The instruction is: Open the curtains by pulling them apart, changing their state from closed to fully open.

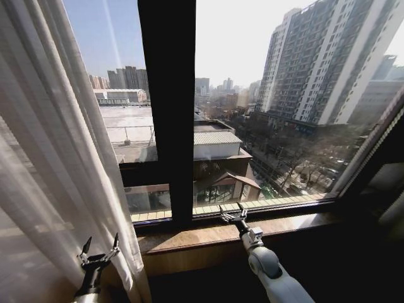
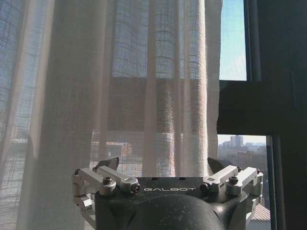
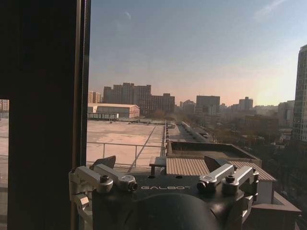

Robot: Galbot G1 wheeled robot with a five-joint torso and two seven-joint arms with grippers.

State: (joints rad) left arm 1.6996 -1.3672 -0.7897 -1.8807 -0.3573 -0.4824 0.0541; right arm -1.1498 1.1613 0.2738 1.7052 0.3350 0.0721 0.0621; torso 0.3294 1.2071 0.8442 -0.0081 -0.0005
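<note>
The sheer white pleated curtain (image 1: 57, 158) hangs bunched along the left side of the window, and its free edge drops to the floor near the dark central mullion. My left gripper (image 1: 99, 247) stands open low in front of that curtain, with nothing between its fingers. In the left wrist view the curtain (image 2: 96, 96) hangs just beyond the open left gripper (image 2: 160, 165), apart from it. My right gripper (image 1: 233, 216) is open just above the window sill, facing bare glass. In the right wrist view the right gripper (image 3: 160, 163) holds nothing.
A thick dark mullion (image 1: 167, 95) splits the window, and a wooden sill (image 1: 208, 235) runs below the glass. The same dark frame (image 3: 43, 110) stands close beside the right gripper. The window's right end is dark, with a pale slanted strip (image 1: 372, 148).
</note>
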